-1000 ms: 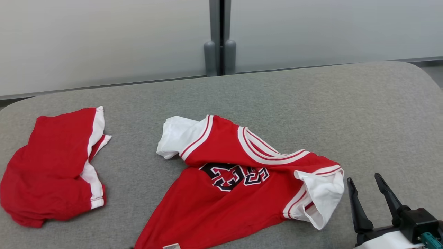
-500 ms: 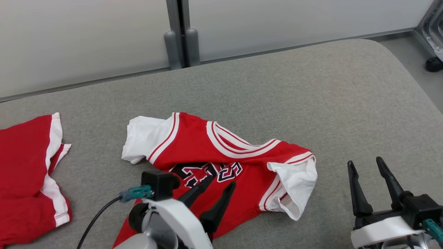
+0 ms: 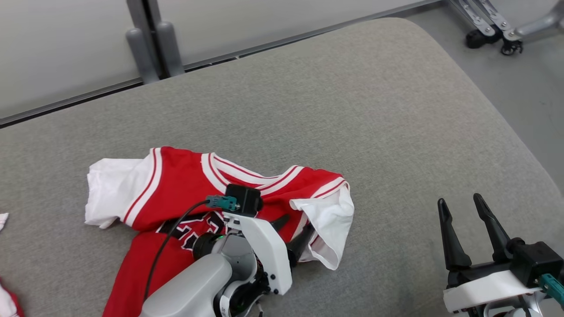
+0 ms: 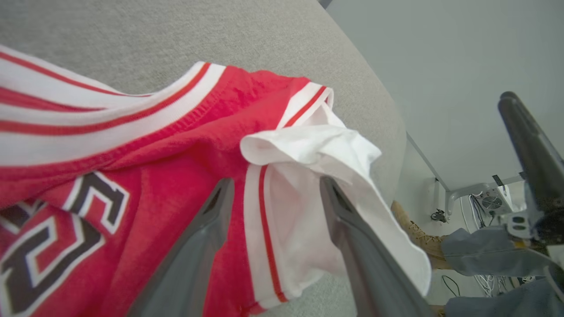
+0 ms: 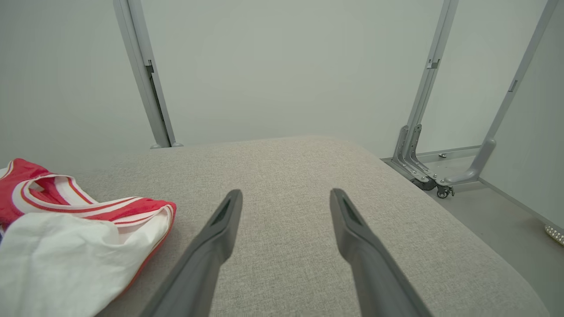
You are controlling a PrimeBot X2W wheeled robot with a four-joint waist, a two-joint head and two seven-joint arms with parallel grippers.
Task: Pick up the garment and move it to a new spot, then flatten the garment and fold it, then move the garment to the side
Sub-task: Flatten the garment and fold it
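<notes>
The left end effector (image 4: 276,180) hovers with its fingers (image 4: 194,246) apart over the garment (image 3: 180,185), a red jersey lying crumpled on the grey desk (image 3: 396,110). The white sleeve (image 4: 304,207) sits directly between and beneath those fingers, and the printed number (image 4: 57,229) is just to their left. The right end effector (image 3: 459,198) is also spread and empty above bare desk, with the garment off to its left. The step in hand looks like flattening the garment. To do it well, the left fingers should probably drop until the sleeve's striped seam lies deep between them, then close on both layers, since loose white cloth alone may slip out when lifted
</notes>
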